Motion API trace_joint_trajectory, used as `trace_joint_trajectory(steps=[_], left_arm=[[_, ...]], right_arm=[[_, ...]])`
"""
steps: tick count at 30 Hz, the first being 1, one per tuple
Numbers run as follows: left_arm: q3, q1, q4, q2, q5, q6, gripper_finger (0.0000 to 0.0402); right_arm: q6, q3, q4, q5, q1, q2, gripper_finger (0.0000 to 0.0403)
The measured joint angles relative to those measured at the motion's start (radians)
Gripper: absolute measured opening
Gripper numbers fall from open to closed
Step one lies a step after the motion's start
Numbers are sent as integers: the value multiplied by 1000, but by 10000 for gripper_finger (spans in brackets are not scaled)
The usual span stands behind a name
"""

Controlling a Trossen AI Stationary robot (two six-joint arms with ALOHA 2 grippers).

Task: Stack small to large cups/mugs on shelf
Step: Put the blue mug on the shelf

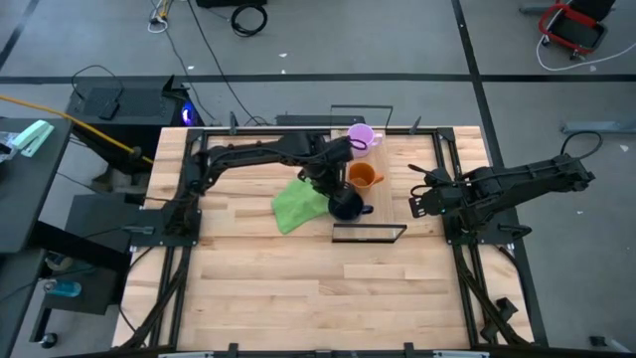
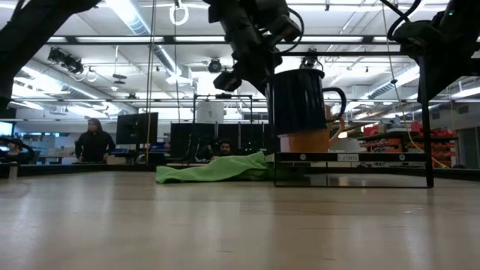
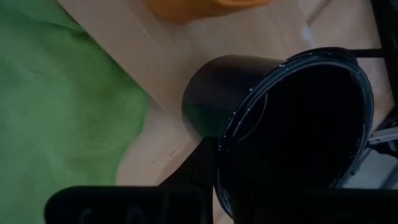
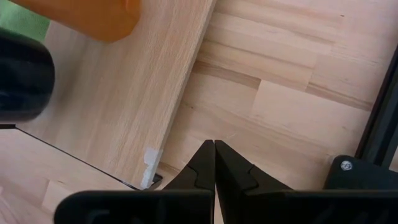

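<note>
The left gripper (image 1: 336, 191) grips the black mug (image 1: 346, 205) by its rim over the shelf (image 1: 390, 191). Just beyond sits the orange mug (image 1: 363, 176), then the purple mug (image 1: 361, 136) (green cloth (image 1: 299, 206) alongside). The right gripper (image 4: 214, 149) waits, fingers together.

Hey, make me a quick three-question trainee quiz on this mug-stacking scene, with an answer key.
1. True or false: the right gripper holds the orange mug.
2. Multiple choice: which mug does the left gripper have hold of? A) purple mug B) orange mug C) navy mug
3. Fill in: the cloth lying on the table beside the shelf is ____ in colour.

Key:
1. False: its jaws are shut on nothing, off to the side over the table.
2. C: it grips the navy mug's rim.
3. Green: the green cloth.
</note>
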Motion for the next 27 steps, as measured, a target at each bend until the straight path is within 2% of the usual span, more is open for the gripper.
trace_joint_trajectory(steps=[27], left_arm=[[-1,-25,-12,51,-1,-5,27]], right_arm=[[16,0,0,0,0,1,8]])
